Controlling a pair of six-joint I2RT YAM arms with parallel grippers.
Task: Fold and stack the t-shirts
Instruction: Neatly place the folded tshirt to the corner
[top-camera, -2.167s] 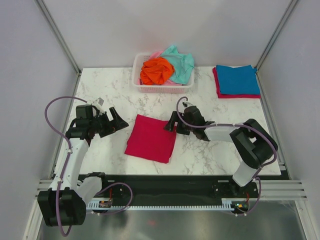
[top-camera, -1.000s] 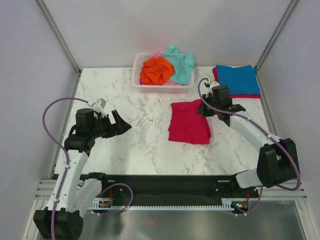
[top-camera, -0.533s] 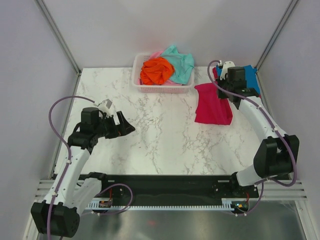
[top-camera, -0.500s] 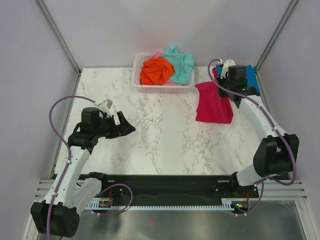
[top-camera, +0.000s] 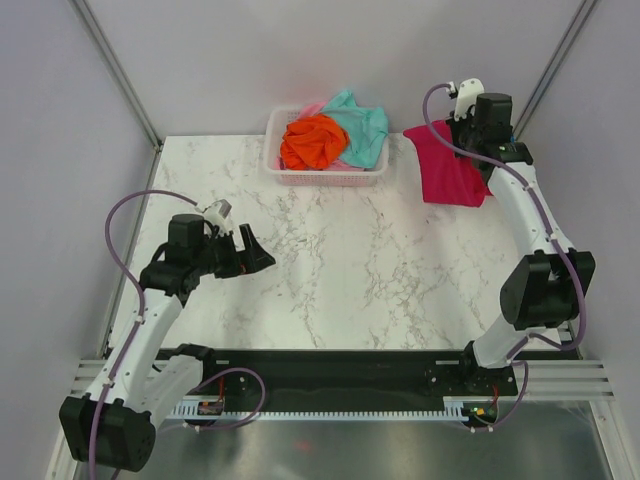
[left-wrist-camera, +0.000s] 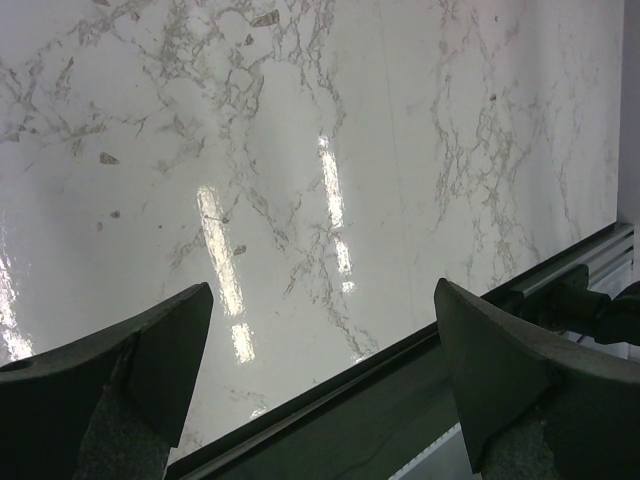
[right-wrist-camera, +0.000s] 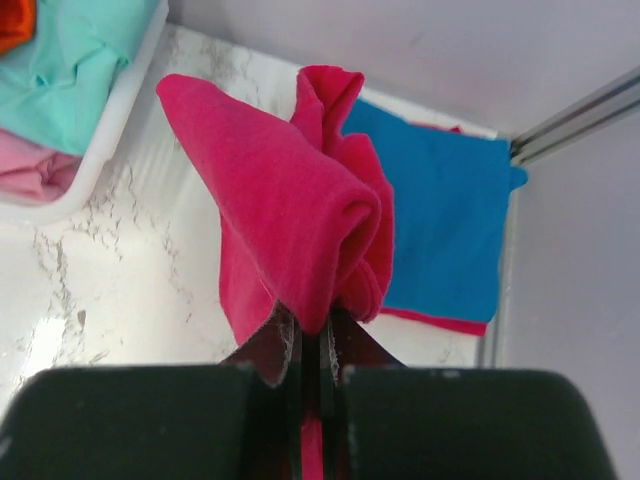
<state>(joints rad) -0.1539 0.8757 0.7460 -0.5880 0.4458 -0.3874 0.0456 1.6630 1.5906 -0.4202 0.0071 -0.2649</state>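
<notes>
This is a robot test cell in a lab. Plain pale walls (top-camera: 300, 60) and slanting aluminium posts (top-camera: 112, 68) box in a marble-patterned desk (top-camera: 350, 270). Two white jointed arms, left (top-camera: 150, 315) and right (top-camera: 526, 215), are bolted to a rail (top-camera: 340, 368) at its near edge, and purple cables (top-camera: 112, 228) loop off them.
</notes>
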